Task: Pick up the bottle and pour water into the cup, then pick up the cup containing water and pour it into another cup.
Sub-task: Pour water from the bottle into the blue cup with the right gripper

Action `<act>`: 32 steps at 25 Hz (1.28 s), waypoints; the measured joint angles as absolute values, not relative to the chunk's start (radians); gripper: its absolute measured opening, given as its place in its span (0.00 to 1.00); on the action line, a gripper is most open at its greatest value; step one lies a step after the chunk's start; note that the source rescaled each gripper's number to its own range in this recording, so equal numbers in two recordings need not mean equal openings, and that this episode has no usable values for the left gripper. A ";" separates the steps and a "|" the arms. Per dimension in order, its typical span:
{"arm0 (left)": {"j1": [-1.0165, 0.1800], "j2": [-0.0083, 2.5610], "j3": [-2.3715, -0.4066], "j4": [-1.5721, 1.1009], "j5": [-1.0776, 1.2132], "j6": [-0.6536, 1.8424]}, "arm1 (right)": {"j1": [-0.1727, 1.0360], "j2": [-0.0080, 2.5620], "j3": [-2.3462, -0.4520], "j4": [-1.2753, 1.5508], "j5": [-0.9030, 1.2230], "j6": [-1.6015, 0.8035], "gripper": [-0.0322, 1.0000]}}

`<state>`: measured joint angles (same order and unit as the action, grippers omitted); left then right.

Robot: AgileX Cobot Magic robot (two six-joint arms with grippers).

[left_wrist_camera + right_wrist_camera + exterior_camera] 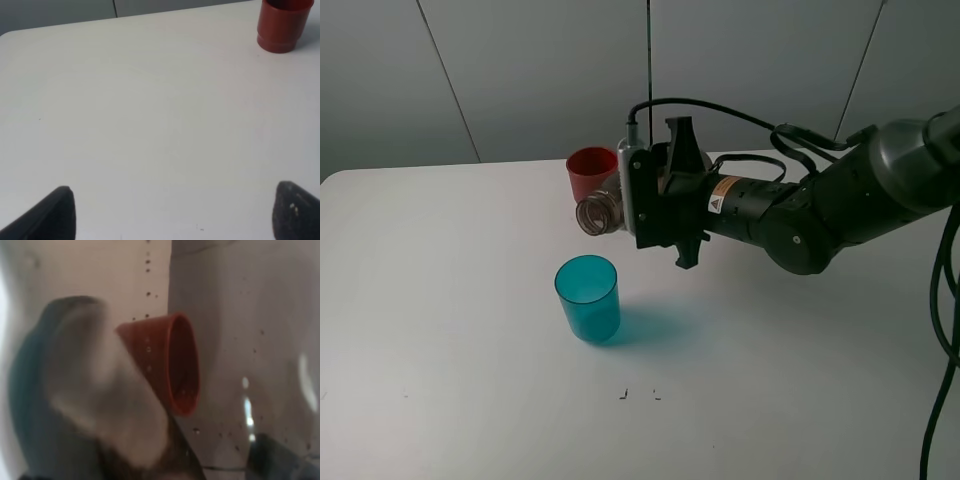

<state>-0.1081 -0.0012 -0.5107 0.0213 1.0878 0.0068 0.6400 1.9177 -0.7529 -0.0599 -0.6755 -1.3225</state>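
Smoky grey-brown plastic, translucent and capless: the bottle (600, 212) lies on its side in my right claw (682, 195), which is clenched round its body. Its threaded mouth is held in the air above and slightly behind the teal cup (588, 298). That cup stands upright on the white table (440, 300), open end up, casting a blue-tinted shadow to its right. Beyond the teal cup stands the red cup (591, 170), also upright, with the bottle's neck crossing in front of its lower part. Seen from my right wrist, the bottle's wall (240, 340) fills the view, specked with droplets, and the red cup (170, 365) shows blurred through it. My left claw (175, 215) hangs released over the table, its two dark fingers (55, 215) spread wide, with the red cup (281, 25) well ahead of it.
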 joint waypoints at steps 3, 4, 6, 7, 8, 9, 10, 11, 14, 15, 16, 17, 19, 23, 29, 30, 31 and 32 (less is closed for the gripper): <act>-0.108 -0.001 -0.511 0.021 1.088 0.007 | 0.640 1.918 -0.753 -0.060 -0.675 -1.361 0.08; -0.108 -0.001 -0.511 0.021 1.088 0.007 | 0.640 1.918 -0.753 -0.060 -0.675 -1.372 0.08; -0.108 -0.001 -0.511 0.021 1.088 0.007 | 0.640 1.918 -0.753 -0.060 -0.675 -1.388 0.08; -0.108 -0.001 -0.511 0.021 1.088 0.007 | 0.640 1.918 -0.753 -0.060 -0.675 -1.392 0.08; -0.108 -0.001 -0.511 0.021 1.088 0.007 | 0.640 1.918 -0.753 -0.060 -0.675 -1.396 0.08; -0.108 -0.001 -0.511 0.021 1.088 0.007 | 0.640 1.918 -0.753 -0.060 -0.675 -1.400 0.08; -0.108 -0.001 -0.511 0.021 1.088 0.007 | 0.640 1.918 -0.755 -0.060 -0.675 -1.402 0.08; -0.108 -0.001 -0.511 0.021 1.088 0.007 | 0.640 1.918 -0.757 -0.060 -0.675 -1.402 0.08; -0.108 -0.001 -0.511 0.021 1.088 0.007 | 0.640 1.918 -0.771 -0.060 -0.675 -1.402 0.08; -0.108 -0.001 -0.511 0.021 1.088 0.007 | 0.640 1.918 -0.775 -0.060 -0.675 -1.402 0.08; -0.108 -0.001 -0.511 0.021 1.088 0.007 | 0.640 1.918 -0.779 -0.060 -0.675 -1.402 0.08; -0.108 -0.001 -0.511 0.021 1.088 0.007 | 0.640 1.918 -0.782 -0.060 -0.675 -1.404 0.08; -0.108 -0.001 -0.511 0.021 1.088 0.007 | 0.640 1.918 -0.782 -0.060 -0.675 -1.404 0.08; -0.108 -0.001 -0.511 0.021 1.088 0.000 | 0.644 1.918 -0.782 -0.060 -0.675 -1.421 0.08; -0.108 -0.001 -0.511 0.021 1.088 0.000 | 0.646 1.918 -0.782 -0.060 -0.675 -1.454 0.08; -0.108 -0.001 -0.511 0.021 1.088 0.000 | 0.646 1.918 -0.782 -0.062 -0.675 -1.456 0.08; -0.108 -0.001 -0.511 0.021 1.088 0.000 | 0.646 1.918 -0.782 -0.062 -0.675 -1.460 0.08; -0.108 -0.001 -0.511 0.021 1.088 0.000 | 0.646 1.918 -0.782 -0.062 -0.675 -1.468 0.08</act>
<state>-0.1081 -0.0012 -0.5107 0.0213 1.0878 0.0000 0.6459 1.9177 -0.7815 -0.0622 -0.6755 -1.4681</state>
